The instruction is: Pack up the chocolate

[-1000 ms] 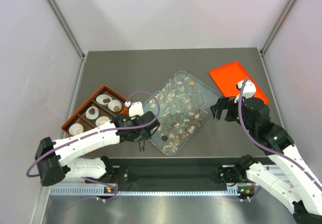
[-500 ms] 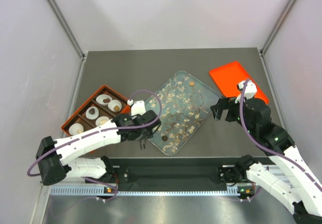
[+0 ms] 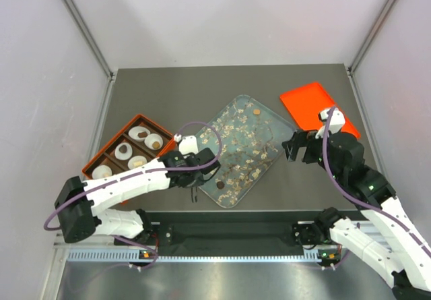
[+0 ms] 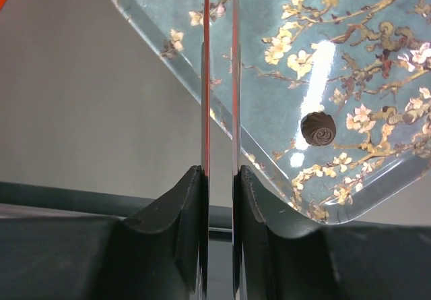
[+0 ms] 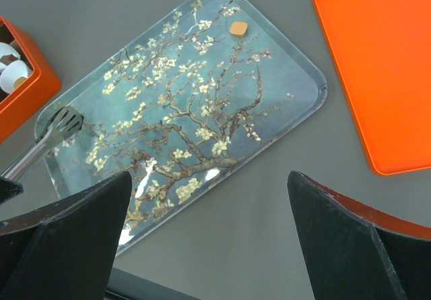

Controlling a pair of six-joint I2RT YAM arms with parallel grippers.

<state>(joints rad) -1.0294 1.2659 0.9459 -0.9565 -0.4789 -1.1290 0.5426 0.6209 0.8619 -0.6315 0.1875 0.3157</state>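
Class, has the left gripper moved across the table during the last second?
Barely. The left gripper, holding tongs, stayed nearly in place beside the patterned tray.

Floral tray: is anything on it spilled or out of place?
Nothing spilled; the flecks are its printed blossoms. The floral tray lies diagonally on the table, holding one dark chocolate and one caramel piece.

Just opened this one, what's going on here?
The left pincer grips metal tongs, their tips over the blossom-print tray, near a dark round chocolate that is not yet grabbed. A caramel square sits at the tray's far end. The compartment box with paper cups lies to the tray's left. The right pincer hovers open and empty.
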